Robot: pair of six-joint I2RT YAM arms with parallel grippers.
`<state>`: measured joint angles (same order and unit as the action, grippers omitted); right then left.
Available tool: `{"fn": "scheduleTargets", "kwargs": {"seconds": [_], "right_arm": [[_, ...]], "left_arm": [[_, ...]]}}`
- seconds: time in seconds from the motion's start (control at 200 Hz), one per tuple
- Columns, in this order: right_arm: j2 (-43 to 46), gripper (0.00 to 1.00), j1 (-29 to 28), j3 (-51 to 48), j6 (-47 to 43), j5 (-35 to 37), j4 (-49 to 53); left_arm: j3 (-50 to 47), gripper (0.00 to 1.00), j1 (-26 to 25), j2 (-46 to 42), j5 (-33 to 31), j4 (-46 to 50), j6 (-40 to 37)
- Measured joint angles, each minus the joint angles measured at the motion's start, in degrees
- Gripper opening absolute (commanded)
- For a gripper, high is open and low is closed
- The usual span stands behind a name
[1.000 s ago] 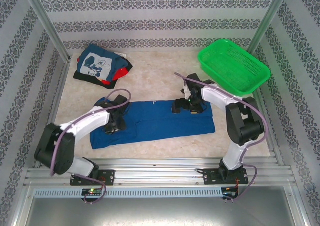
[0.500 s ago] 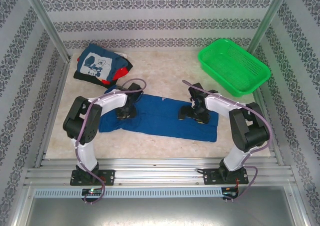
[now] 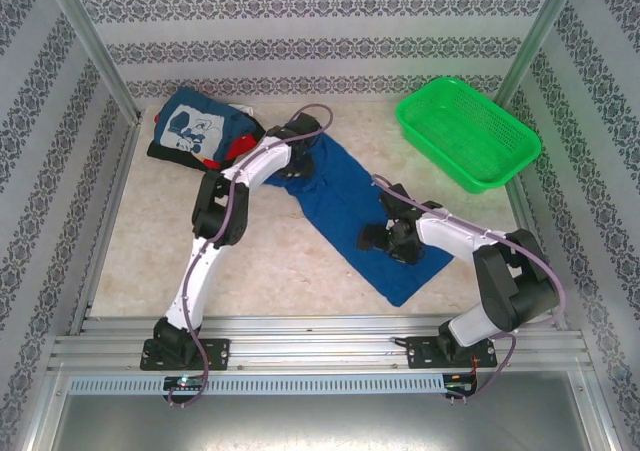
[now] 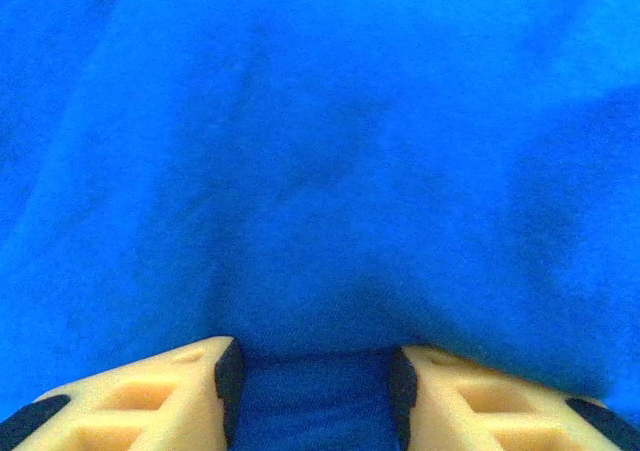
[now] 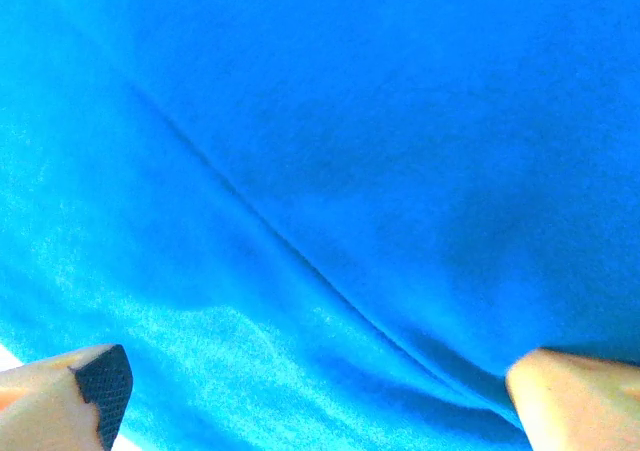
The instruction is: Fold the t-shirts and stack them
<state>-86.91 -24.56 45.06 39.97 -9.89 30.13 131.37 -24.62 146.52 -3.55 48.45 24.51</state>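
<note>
Top external: stack of folded t-shirts (image 3: 200, 131) far-left on desk (image 3: 140, 261), done. Mid-desk, royal-blue shirt (image 3: 345, 211) lies diagonal, folded to long strip. left tool (image 4: 315, 371) half open on its cloth; right tool (image 5: 310, 391) spread wide on it. Remaining: cross-fold, stack.

near-left table (image 3: 140, 246) free; shirt pile (image 3: 200, 131), basket (image 3: 468, 131) behind
</note>
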Motion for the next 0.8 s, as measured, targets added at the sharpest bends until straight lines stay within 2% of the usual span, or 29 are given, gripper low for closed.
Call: {"fn": "scheduleTargets", "kwargs": {"seconds": [0.11,0.2,0.41,0.63,0.799], "right_arm": [[0.4,0.98,-2.0,-0.3,2.4,-0.3,-0.4],[0.3,0.98,-4.5,-0.3,4.7,-2.1,-1.1],[0.1,0.98,-7.2,-0.1,10.7,-6.1,-3.3],[0.5,0.98,-9.9,-0.8,18.2,-15.7,-6.6],[2.4,0.98,-9.3,3.9,16.3,-17.4,1.2]], "left_arm": [[16.2,0.53,0.0,9.0,1.5,3.0,-3.0],[23.3,0.56,0.2,13.2,2.1,3.3,-4.8],[25.0,0.62,2.6,14.0,4.2,2.3,-6.3],[25.0,0.71,6.0,14.0,7.3,-0.7,-9.2],[25.2,0.78,6.4,13.3,8.3,-1.3,-9.3]]}}
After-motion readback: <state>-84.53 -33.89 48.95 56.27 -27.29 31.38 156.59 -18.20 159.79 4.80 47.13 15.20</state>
